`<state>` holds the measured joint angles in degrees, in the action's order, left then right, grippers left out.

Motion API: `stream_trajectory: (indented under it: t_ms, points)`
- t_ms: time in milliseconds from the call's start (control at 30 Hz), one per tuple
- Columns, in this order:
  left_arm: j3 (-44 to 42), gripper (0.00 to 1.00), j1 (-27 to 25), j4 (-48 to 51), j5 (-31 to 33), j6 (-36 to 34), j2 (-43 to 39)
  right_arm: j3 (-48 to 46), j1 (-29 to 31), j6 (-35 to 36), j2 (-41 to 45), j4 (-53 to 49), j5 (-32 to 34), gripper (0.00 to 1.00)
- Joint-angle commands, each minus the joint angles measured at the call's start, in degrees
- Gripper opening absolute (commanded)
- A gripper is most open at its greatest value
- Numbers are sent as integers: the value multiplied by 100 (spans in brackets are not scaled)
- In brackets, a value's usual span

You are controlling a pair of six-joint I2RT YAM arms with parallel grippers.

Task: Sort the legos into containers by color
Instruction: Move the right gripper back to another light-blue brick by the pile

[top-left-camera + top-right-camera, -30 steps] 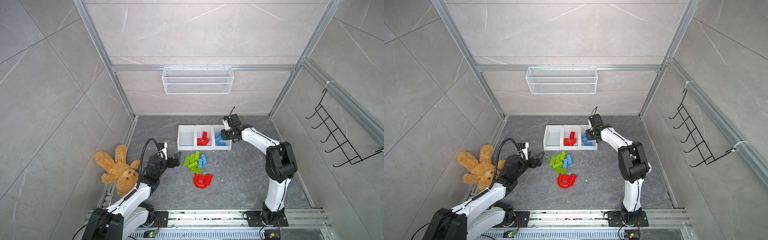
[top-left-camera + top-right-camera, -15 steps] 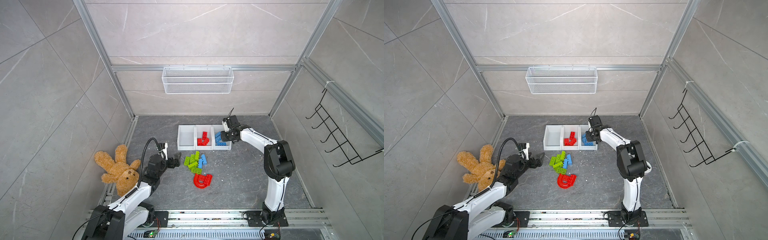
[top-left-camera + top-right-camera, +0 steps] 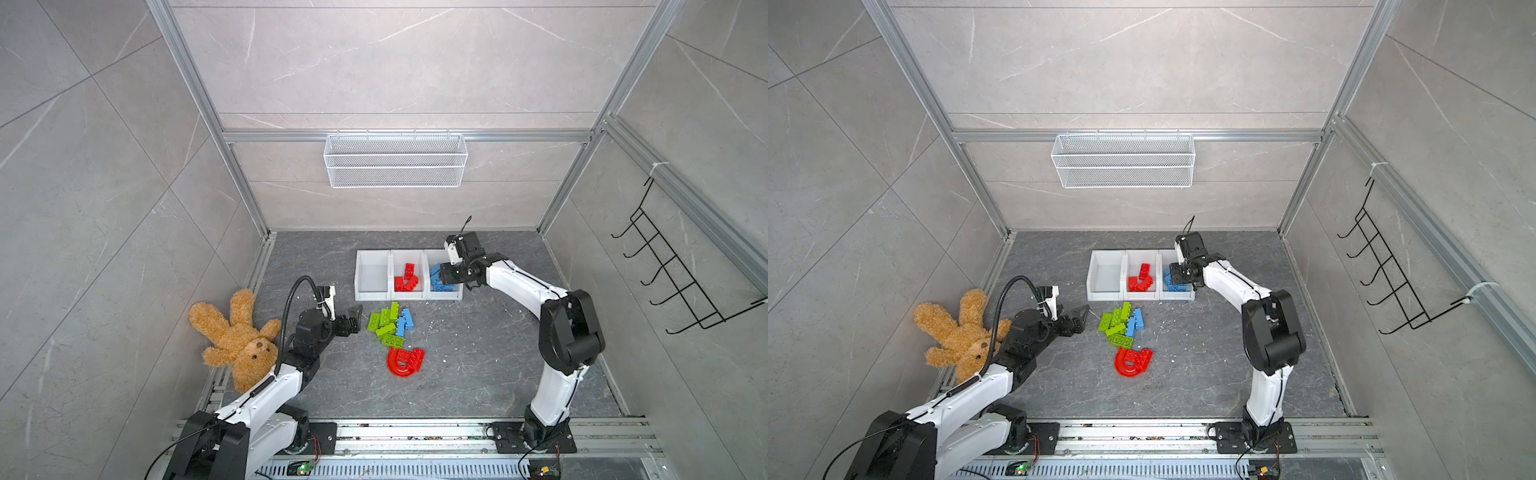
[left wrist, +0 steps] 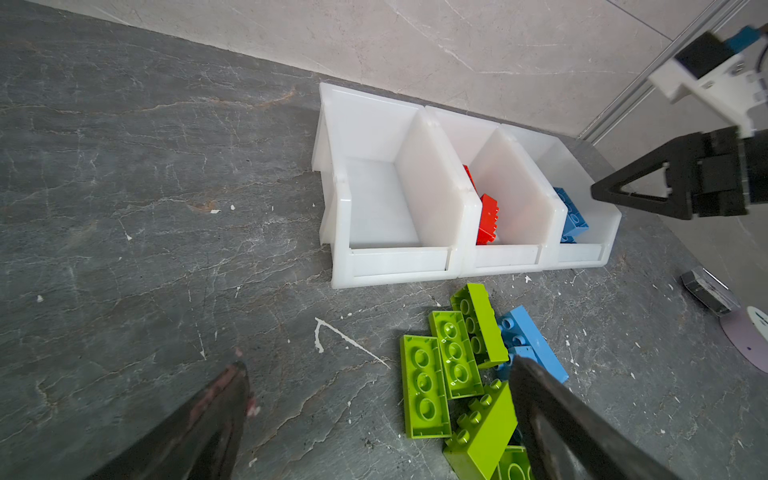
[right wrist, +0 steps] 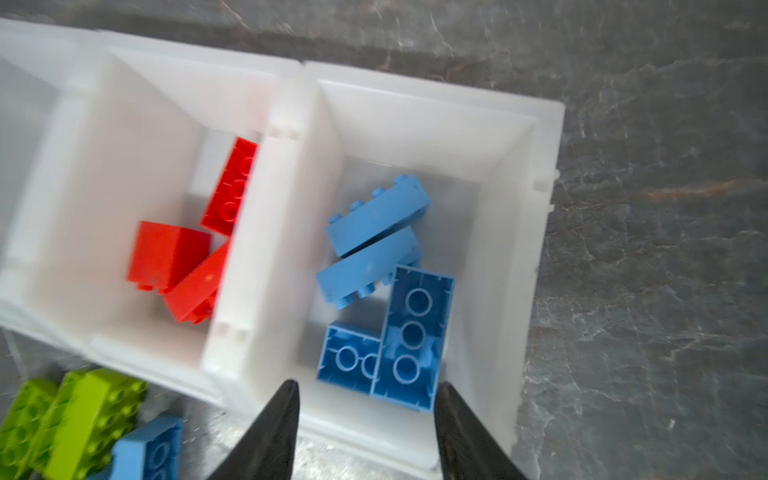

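Note:
Three white containers (image 3: 372,254) (image 3: 1105,254) stand in a row at the back of the floor. The left one is empty, the middle one holds red legos (image 3: 406,278) (image 5: 174,253), and the right one holds several blue legos (image 5: 411,332). My right gripper (image 3: 438,275) (image 5: 368,386) hovers over the right one, open, with nothing between its fingers. A loose pile of green legos (image 3: 384,324) (image 4: 424,382), blue legos (image 3: 405,322) (image 4: 528,332) and a red arch (image 3: 401,362) lies in front of the containers. My left gripper (image 3: 355,316) (image 4: 376,363) is open just left of that pile.
A brown teddy bear (image 3: 237,336) lies by the left wall beside my left arm. A white wire basket (image 3: 395,160) hangs on the back wall and a black wire rack (image 3: 673,282) on the right wall. Small white flecks dot the grey floor.
My right gripper's jaws have spread apart above the right container, and that arm has shifted slightly. The left arm has barely moved.

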<state>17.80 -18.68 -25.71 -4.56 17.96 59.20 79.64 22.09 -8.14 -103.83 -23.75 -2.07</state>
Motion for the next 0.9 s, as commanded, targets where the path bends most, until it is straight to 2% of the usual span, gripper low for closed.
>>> stream_trajectory:
  t_ms: [0,167,300,500,867]
  points:
    - [88,99,-13,-177,39,-117,-99,-450,467,-235,832,264,-154,53]
    - [95,99,-16,-211,47,-92,-35,-1148,1287,-624,1207,477,91,52]
    - [85,99,-13,-187,6,-56,-89,-1352,1730,-836,982,751,207,52]
    - [73,99,-13,-217,64,-66,-54,-1033,2004,-812,105,771,206,52]
    - [93,99,-10,-210,27,-64,-28,-766,2012,-742,-476,575,372,47]
